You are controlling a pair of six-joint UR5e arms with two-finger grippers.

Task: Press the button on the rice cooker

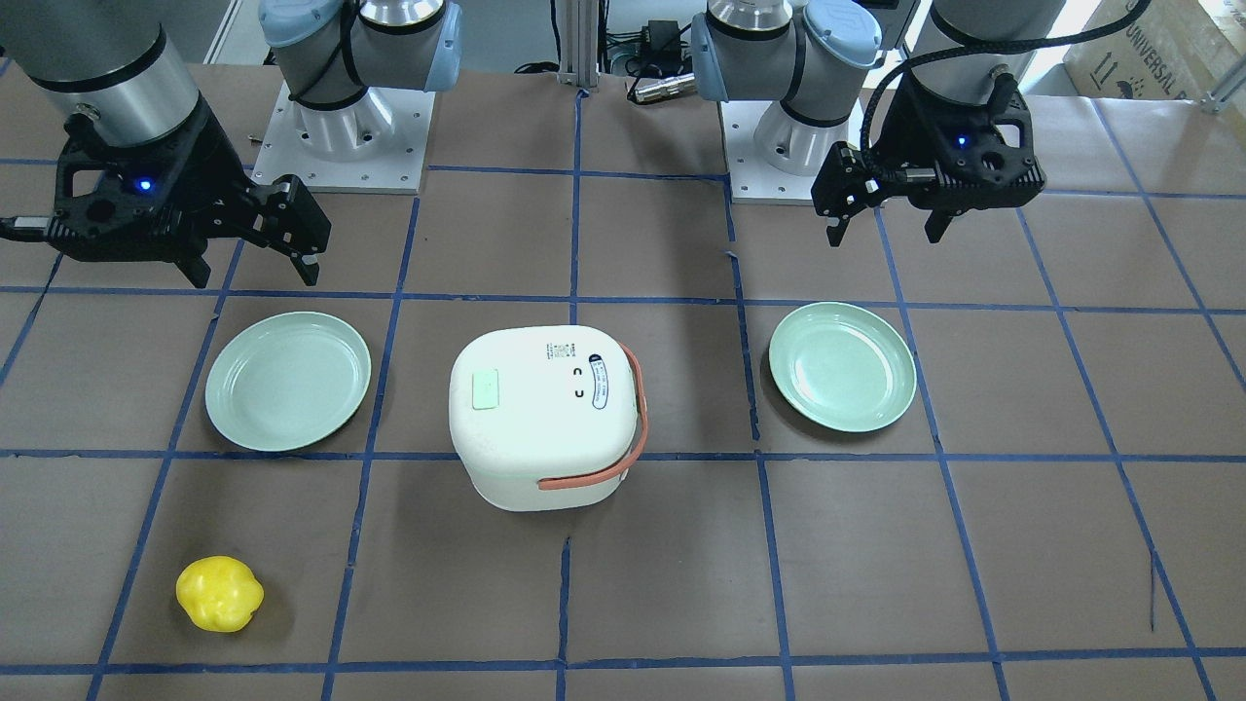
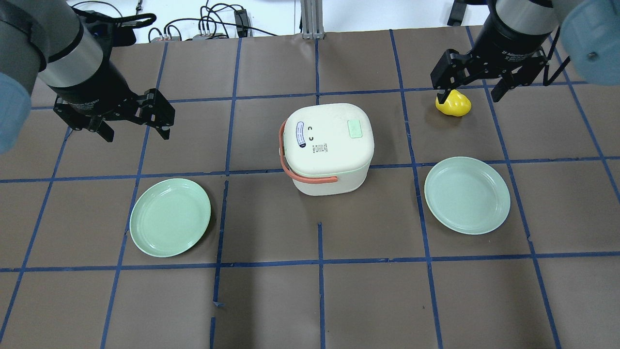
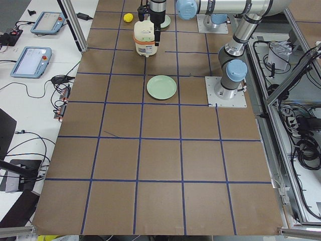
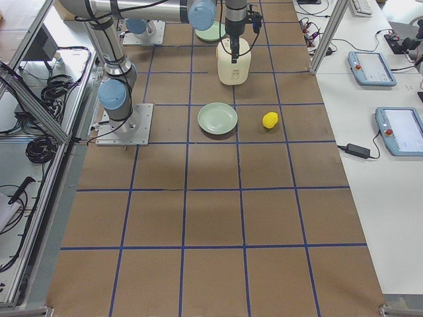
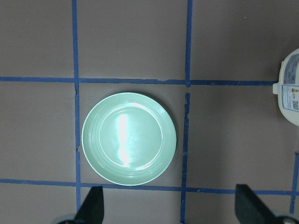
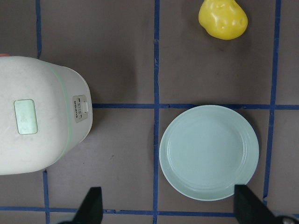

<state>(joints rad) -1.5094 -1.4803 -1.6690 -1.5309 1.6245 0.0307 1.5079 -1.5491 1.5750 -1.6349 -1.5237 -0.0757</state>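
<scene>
White rounded-square rice cooker (image 2: pixel 328 148) with an orange strap is sitting mid-table. Left gripper (image 2: pixel 137 132) is hovering at its 9 o'clock, right gripper (image 2: pixel 469 94) at 2, both spread wide open.

The rice cooker (image 2: pixel 327 145) stands central on the surface (image 2: pixel 271 300). The left plate (image 2: pixel 170 217) and the right plate (image 2: pixel 467 195) flank it, both slightly nearer the robot. The fruit (image 2: pixel 453 104) lies far right, beyond the right plate.

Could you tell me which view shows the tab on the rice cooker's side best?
The right wrist-mounted view: the tab on the rice cooker is close and sharp. The overhead and front-facing views hide it, the side views are too small, the left wrist view catches only the opposite edge.
</scene>
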